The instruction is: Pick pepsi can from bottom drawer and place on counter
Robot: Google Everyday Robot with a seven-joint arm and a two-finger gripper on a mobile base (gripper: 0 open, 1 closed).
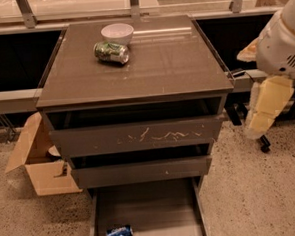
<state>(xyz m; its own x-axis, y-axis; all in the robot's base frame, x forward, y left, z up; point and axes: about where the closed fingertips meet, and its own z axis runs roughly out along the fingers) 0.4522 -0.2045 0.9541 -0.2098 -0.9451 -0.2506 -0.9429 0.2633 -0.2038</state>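
The pepsi can (119, 235), dark blue, lies on its side near the front left of the open bottom drawer (158, 212). The counter (159, 64) is the wide grey-brown top of the cabinet. My gripper (258, 128) hangs at the end of the cream arm segment to the right of the cabinet, above the height of the counter. It is far from the can and nothing shows in it.
A green and silver can (112, 52) lies on its side at the back left of the counter, next to a white bowl (117, 32). An open cardboard box (40, 161) stands on the floor left of the cabinet. The two upper drawers (138, 135) are slightly ajar.
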